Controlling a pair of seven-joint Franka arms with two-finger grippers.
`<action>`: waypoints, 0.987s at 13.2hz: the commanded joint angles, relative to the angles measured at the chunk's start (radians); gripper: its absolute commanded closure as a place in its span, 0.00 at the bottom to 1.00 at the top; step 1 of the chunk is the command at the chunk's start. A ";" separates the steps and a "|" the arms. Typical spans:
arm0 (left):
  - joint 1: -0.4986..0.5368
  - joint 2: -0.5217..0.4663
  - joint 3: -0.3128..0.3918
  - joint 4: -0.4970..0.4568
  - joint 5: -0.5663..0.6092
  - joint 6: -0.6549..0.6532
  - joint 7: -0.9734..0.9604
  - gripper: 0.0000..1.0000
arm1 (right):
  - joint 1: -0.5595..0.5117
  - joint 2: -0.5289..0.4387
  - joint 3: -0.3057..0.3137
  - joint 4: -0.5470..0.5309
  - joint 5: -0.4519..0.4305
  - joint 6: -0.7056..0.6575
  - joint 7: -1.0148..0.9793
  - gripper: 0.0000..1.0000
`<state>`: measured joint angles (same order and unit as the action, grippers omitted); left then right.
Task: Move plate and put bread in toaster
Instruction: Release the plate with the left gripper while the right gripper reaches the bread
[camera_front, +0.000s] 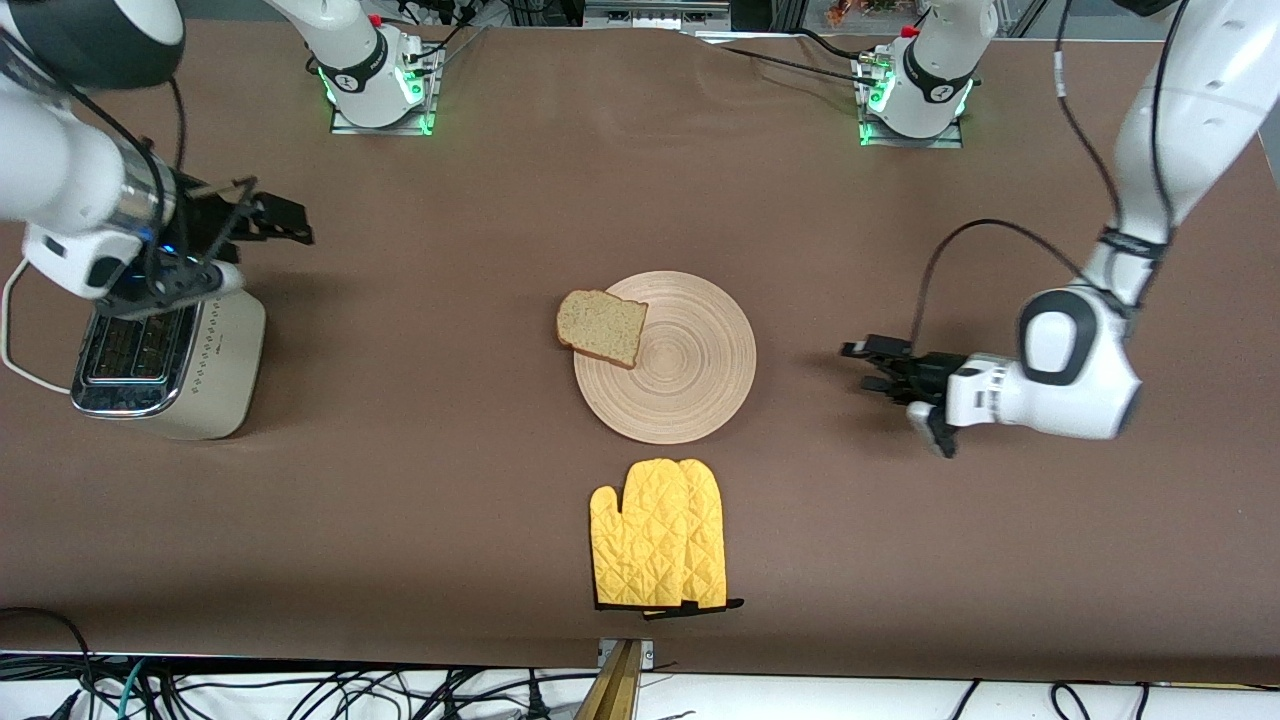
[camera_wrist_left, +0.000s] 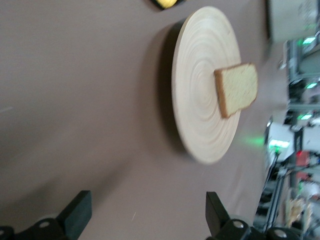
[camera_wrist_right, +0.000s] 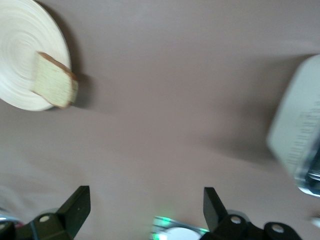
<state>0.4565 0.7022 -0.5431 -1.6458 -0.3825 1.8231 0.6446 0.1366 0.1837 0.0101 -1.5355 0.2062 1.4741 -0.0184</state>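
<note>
Plate (camera_front: 665, 357) is sitting mid-table, well clear of every edge, nearer the robots' bases than the yellow oven mitt (camera_front: 660, 535). It's a wide, flat, light-wood disc with ring grooves. Bread (camera_front: 601, 326) is lying flat on the plate's rim on the right arm's side, one corner overhanging the table (camera_front: 450, 500). It's a single speckled slice with a darker crust. Toaster (camera_front: 170, 365) is standing by the table edge at the right arm's end, chrome top up, both slots showing.

Left gripper (camera_front: 868, 366) is hovering low over the table at the left arm's end, pointing at the plate but well apart from it; fingers (camera_wrist_left: 76, 214) are spread wide, holding nothing. Right gripper (camera_front: 262, 222) is hanging high above the table, fingers (camera_wrist_right: 75, 207) also spread, empty.

Risks as I'm reading it:
- The bread is riding the rim, so if the left gripper is jerking or tilting the plate, the slice is likely sliding off.
- The plate is thin and flat on the table, so getting a finger under its edge looks awkward; it may just skid.
- The right gripper is hanging well clear of the toaster, but careless travel lower down could be clipping it or snagging the white cord (camera_front: 15, 330).
</note>
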 joint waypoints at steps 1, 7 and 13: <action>-0.021 -0.067 0.000 0.113 0.153 -0.143 -0.117 0.00 | 0.043 0.071 -0.001 -0.033 0.103 0.098 0.086 0.00; -0.027 -0.343 -0.008 0.130 0.469 -0.234 -0.301 0.00 | 0.060 0.059 0.172 -0.496 0.257 0.731 0.146 0.00; -0.293 -0.569 0.313 0.101 0.444 -0.205 -0.528 0.00 | 0.066 0.203 0.359 -0.618 0.436 1.144 0.189 0.00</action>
<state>0.2832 0.1678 -0.3875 -1.5089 0.0779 1.5924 0.1519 0.2129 0.3537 0.3294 -2.1393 0.5929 2.5371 0.1624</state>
